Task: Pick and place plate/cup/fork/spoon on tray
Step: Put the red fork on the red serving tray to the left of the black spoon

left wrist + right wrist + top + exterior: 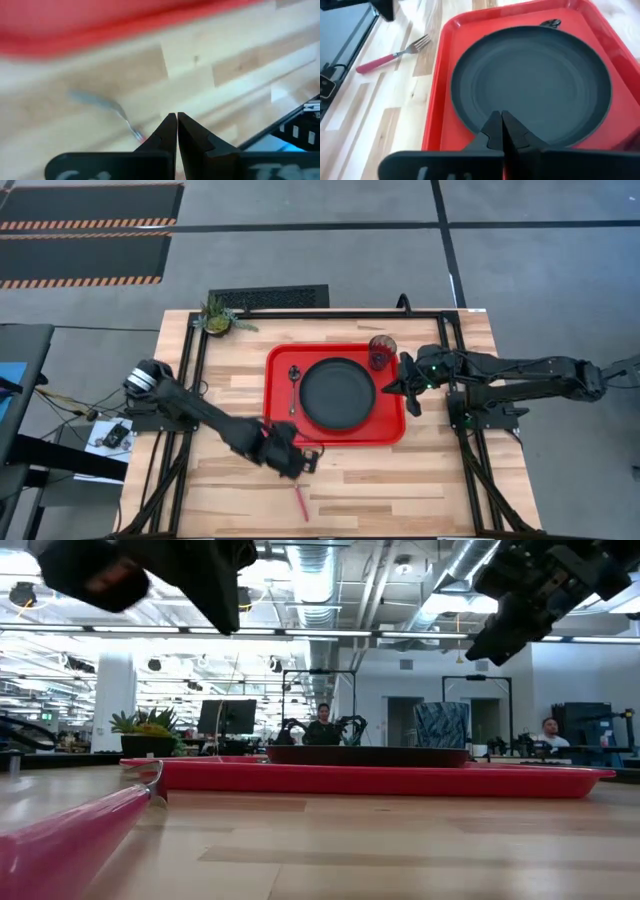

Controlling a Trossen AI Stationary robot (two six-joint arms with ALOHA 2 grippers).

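While the plate (339, 393), the spoon (294, 386) and the cup (382, 352) already sit on the tray (282, 358), the fork (300, 501) lies alone on the bare tabletop (420, 480), so it looks like the 1 item left to move. The left end effector (308, 464) hangs just above and slightly tray-side of the fork, its 2 fingers pressed together and holding nothing. The right end effector (400, 388) waits over the tray's edge beside the plate, its fingers likewise together and empty.

To do this pick well, the left fingers would need to part first, then the end effector should shift away from the tray until it is centred over the red-pink handle. Turning the wrist so the fingers straddle the handle crosswise seems wise, since the fork is slim and lies flat. A low, square descent should keep it from skidding. For placement, the free strip of tray nearest the left end effector looks suitable.
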